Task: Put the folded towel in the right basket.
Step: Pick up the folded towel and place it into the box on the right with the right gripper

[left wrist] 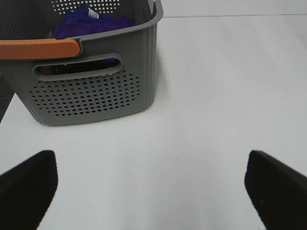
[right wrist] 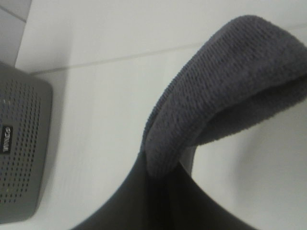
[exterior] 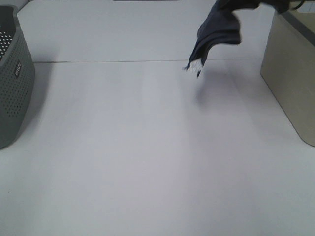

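Note:
A dark grey towel [exterior: 219,30] hangs in the air at the upper right of the exterior high view, a pale tag at its lowest corner. It covers the middle and right of the right wrist view [right wrist: 225,91], where my right gripper [right wrist: 163,172] is shut on it. The right basket [exterior: 290,73], beige with plain walls, stands at the right edge, just right of the towel. My left gripper [left wrist: 153,191] is open and empty above the table; its two dark fingertips [left wrist: 29,187] show at the lower corners of the left wrist view. It is out of the exterior high view.
A grey perforated basket [exterior: 12,83] stands at the left edge. In the left wrist view this basket [left wrist: 96,91] has an orange handle and holds purple cloth [left wrist: 91,24]. It also shows in the right wrist view [right wrist: 21,148]. A seam [exterior: 108,61] crosses the white table.

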`<state>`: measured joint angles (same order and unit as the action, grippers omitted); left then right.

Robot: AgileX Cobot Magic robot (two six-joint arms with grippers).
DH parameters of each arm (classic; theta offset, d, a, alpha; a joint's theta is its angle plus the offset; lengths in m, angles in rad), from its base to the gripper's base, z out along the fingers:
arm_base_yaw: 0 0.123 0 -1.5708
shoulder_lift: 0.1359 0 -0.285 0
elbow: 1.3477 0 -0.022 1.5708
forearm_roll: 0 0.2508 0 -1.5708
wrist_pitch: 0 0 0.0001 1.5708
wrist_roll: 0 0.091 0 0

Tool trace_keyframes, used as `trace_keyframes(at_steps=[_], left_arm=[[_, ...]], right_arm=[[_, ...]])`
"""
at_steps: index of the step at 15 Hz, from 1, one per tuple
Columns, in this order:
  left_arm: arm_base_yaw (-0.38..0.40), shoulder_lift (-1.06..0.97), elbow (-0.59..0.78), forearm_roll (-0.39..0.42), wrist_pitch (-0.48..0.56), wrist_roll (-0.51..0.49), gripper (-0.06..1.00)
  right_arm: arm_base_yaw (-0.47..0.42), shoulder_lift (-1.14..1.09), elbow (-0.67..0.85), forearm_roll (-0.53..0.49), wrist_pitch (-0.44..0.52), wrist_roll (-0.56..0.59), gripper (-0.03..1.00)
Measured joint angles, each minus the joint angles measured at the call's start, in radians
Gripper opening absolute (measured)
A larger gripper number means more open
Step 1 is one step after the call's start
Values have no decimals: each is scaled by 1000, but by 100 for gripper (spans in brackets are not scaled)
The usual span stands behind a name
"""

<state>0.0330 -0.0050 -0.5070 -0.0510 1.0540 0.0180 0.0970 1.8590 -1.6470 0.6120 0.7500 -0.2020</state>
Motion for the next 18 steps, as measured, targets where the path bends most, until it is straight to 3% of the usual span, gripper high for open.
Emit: trace_keyframes(at_steps=[1, 2, 6, 11, 15, 18], left_arm=[[0, 0, 0, 0, 0, 0, 99], [0, 0, 0, 0, 0, 0, 99], [0, 0, 0, 0, 0, 0, 99], [0, 0, 0, 0, -1, 0, 99], [0, 0, 0, 0, -1, 0, 99], [0, 0, 0, 0, -1, 0, 99]], right_arm=[[-62, -37, -54, -17, 36, 0, 4], [-201, -86, -193, -91, 121, 0, 4], [-374, -88, -278, -267, 205, 8, 4], [-397, -41, -280, -472, 258, 60, 5], [-396, 23, -281, -466, 326, 99, 34], [-396, 34, -281, -467, 329, 99, 39]])
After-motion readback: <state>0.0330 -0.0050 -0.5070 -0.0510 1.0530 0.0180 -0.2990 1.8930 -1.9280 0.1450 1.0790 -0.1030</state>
